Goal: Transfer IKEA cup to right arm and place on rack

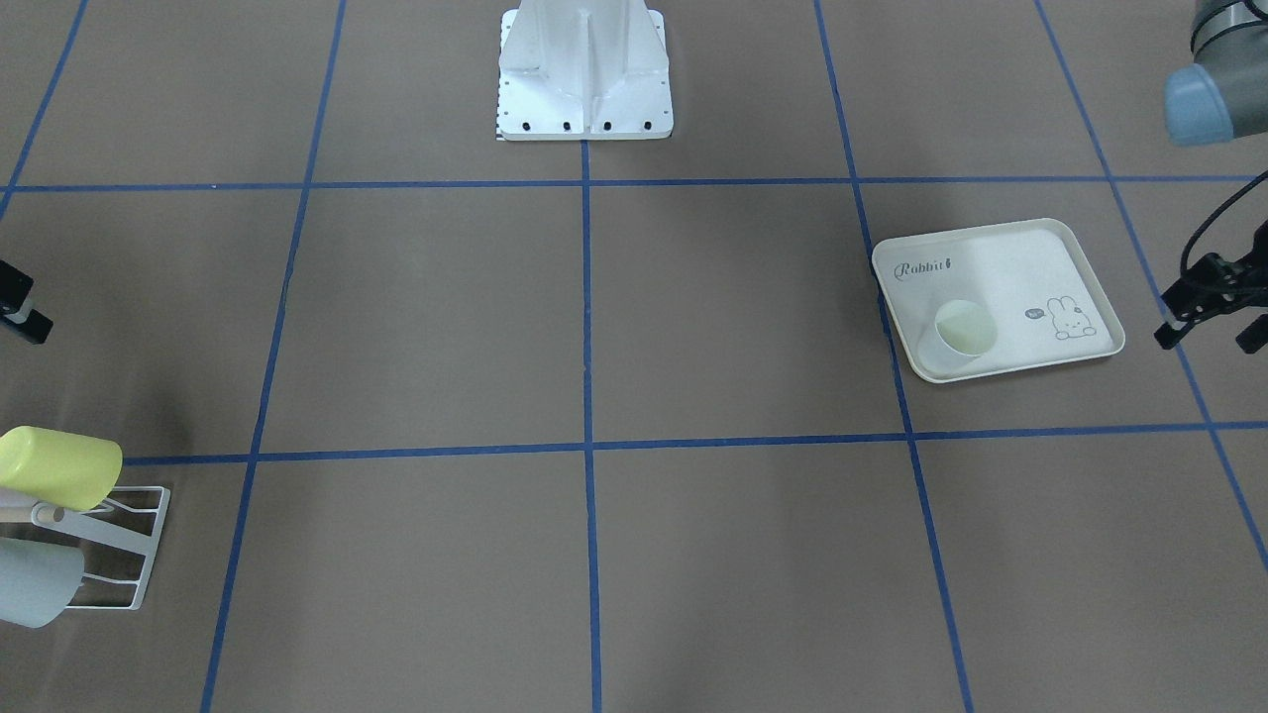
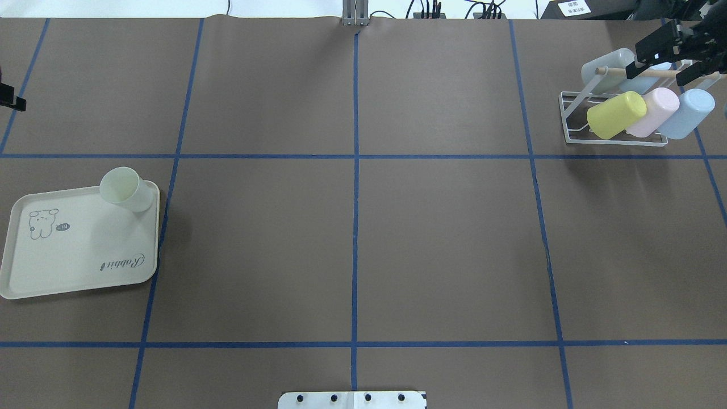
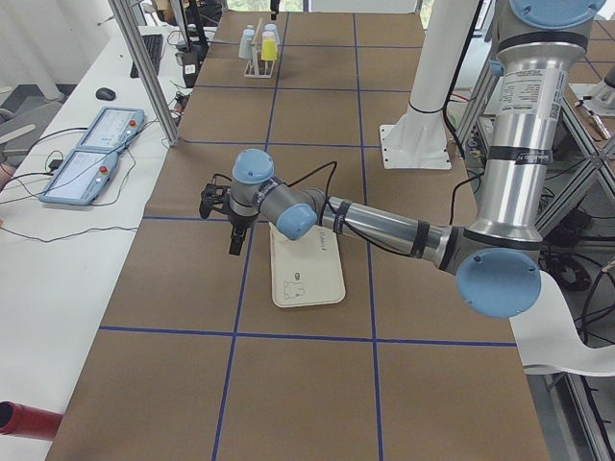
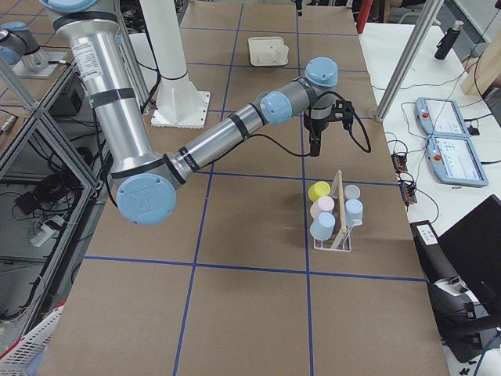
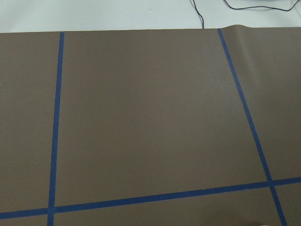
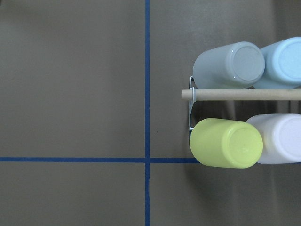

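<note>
My left tool (image 1: 1211,335) hangs empty with its fingers apart, at ten o'clock from the IKEA cup (image 2: 122,186). The cup stands upright in the tray's (image 2: 74,272) one-o'clock corner, mouth up, which I judge leaves its wall easy to grasp. Far off at two o'clock, my right tool (image 2: 661,74) hovers spread over the rack (image 2: 571,122), handy for receiving.

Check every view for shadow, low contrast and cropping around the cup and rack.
Overhead exterior: even light, a soft shadow beside the tray; the cup reads clearly. Exterior front-facing: pale cup on pale tray, low contrast; the rack is cut by the frame edge. Right wrist-mounted: soft, faint shadow below the yellow cup. Left wrist-mounted: only table, evenly lit.
</note>
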`<state>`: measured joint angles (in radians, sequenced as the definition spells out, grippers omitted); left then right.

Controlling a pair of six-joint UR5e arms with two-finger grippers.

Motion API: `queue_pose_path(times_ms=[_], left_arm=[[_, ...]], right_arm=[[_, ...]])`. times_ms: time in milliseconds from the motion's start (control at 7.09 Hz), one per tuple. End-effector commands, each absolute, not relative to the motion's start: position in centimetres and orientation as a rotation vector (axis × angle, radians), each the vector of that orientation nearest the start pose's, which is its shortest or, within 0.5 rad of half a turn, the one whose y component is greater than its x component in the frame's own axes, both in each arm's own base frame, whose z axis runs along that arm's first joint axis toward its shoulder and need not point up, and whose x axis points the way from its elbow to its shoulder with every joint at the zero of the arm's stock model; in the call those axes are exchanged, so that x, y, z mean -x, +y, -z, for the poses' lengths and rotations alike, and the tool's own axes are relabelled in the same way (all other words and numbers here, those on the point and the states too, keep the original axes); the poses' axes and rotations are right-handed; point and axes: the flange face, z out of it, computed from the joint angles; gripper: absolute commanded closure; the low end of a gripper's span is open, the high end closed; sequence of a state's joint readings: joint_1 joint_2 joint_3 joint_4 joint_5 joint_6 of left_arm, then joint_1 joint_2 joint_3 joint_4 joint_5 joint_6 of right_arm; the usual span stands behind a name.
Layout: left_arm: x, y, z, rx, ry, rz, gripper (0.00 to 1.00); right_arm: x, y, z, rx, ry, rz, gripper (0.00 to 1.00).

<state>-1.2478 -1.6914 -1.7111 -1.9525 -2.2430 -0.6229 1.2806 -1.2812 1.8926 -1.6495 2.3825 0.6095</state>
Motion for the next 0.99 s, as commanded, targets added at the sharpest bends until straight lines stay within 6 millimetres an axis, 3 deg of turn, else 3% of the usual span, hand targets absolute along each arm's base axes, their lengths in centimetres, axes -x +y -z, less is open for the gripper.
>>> queue_pose_path(times_ms=[0, 141, 282, 705, 847], left_arm=[[-16.6, -54.4, -48.3, -0.151, 0.849, 0.019, 0.00], [-20.5, -52.8, -48.1, -0.096, 0.861, 0.019, 0.00], [-23.2, -51.5, -47.2, -0.074, 0.871, 0.000, 0.00], [-26.2, -49.7, -47.2, -0.045, 0.869, -0.047, 0.00], [-26.0, -49.5, -48.2, -0.034, 0.859, -0.042, 0.00]], right_arm=[[10.3, -54.7, -35.3, -0.109, -0.932, -0.074, 0.00], [10.5, -54.3, -35.6, -0.103, -0.933, -0.069, 0.00], [10.6, -54.2, -35.6, -0.105, -0.931, -0.068, 0.00], [11.5, -54.2, -35.7, -0.108, -0.913, -0.059, 0.00], [11.5, -54.2, -35.8, -0.107, -0.911, -0.061, 0.00]])
